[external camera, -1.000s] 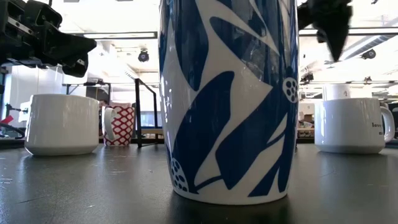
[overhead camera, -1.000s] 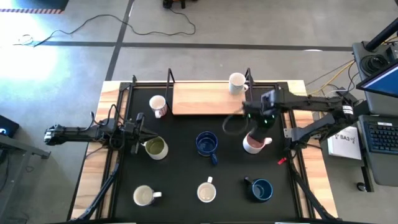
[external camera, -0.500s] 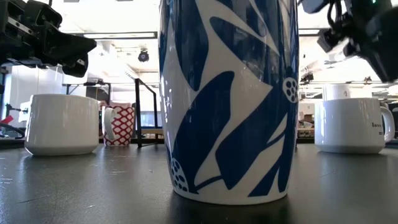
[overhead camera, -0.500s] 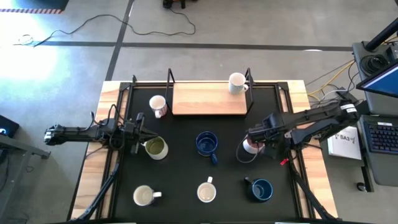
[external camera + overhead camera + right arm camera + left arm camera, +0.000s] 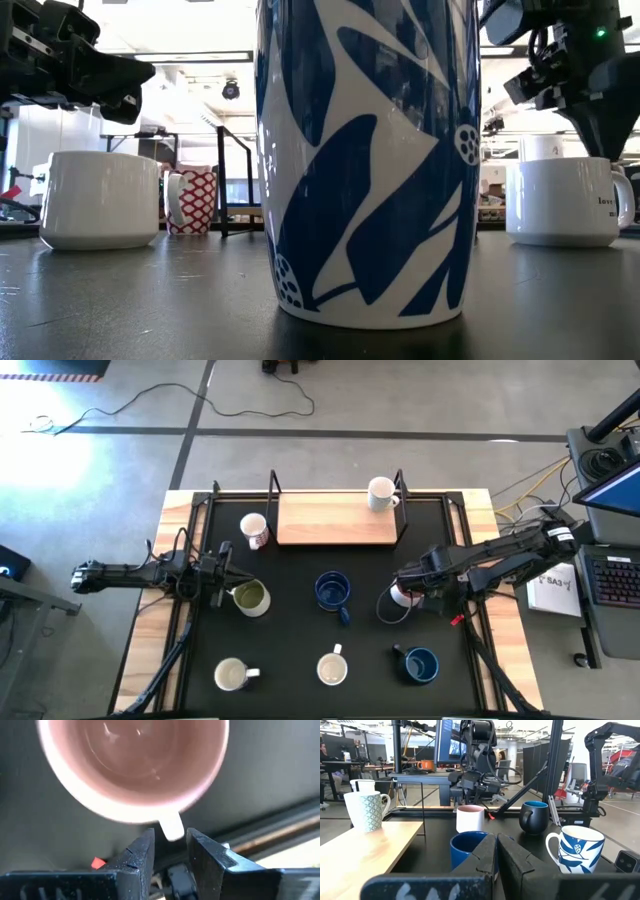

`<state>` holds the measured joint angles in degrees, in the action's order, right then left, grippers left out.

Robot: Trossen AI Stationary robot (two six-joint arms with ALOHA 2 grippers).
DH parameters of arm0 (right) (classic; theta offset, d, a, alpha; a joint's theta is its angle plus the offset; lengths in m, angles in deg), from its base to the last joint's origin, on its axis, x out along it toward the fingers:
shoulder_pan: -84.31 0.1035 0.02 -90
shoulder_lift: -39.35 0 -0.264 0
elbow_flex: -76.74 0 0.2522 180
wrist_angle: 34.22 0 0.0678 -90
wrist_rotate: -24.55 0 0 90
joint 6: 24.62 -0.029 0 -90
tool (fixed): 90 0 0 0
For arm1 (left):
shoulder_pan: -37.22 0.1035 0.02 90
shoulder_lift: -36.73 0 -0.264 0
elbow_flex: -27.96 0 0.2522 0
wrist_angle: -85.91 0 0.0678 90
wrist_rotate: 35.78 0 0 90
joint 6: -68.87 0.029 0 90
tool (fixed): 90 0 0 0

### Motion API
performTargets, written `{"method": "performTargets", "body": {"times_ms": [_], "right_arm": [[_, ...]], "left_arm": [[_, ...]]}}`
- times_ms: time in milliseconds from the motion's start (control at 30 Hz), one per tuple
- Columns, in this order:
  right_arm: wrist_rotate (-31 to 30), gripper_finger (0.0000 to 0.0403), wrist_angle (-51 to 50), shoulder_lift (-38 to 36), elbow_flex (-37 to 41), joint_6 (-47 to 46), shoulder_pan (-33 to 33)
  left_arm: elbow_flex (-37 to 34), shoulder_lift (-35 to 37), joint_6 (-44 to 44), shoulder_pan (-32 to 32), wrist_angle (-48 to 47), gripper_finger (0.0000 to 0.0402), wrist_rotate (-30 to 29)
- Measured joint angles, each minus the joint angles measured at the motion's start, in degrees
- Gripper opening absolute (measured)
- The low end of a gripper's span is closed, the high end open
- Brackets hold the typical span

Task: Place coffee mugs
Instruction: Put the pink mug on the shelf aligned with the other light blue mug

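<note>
The pinkish mug (image 5: 132, 765) stands upright on the black mat at the right (image 5: 400, 596); in the low view it looks white (image 5: 565, 200). My right gripper (image 5: 171, 847) hangs above it, pointing down, open. Its two fingers stand on either side of the mug's handle (image 5: 171, 827); whether they touch it cannot be told. My left gripper (image 5: 496, 855) is shut and empty, level at the mat's left edge (image 5: 225, 570). Other coffee mugs stand on the mat: an olive-lined one (image 5: 250, 598), a dark blue one (image 5: 332, 590) and a red-printed one (image 5: 254, 530).
A wooden shelf (image 5: 335, 520) in a black frame stands at the far side, with a white mug (image 5: 380, 493) on its right end. Along the near edge stand a cream mug (image 5: 232, 675), a blue-leaf mug (image 5: 332, 668) and a dark blue mug (image 5: 420, 665).
My right gripper has come down and moved toward the table's near edge, from above the mug's far side to over its handle, rolling a little on the way. The mugs have stayed where they were.
</note>
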<state>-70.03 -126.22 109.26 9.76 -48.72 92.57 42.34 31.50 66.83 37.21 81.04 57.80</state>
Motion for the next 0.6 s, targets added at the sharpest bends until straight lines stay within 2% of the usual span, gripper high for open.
{"method": "performTargets", "body": {"times_ms": [367,600], "right_arm": [[0.04,0.0102,3.77,2.27,1.01,1.2,-0.02],[-0.08,0.0067,6.64,4.45,0.99,1.58,-0.02]], "left_arm": [[0.0,0.0,-0.02,-0.02,0.01,0.0,0.02],[0.0,0.0,-0.02,-0.02,0.01,0.0,0.0]]}}
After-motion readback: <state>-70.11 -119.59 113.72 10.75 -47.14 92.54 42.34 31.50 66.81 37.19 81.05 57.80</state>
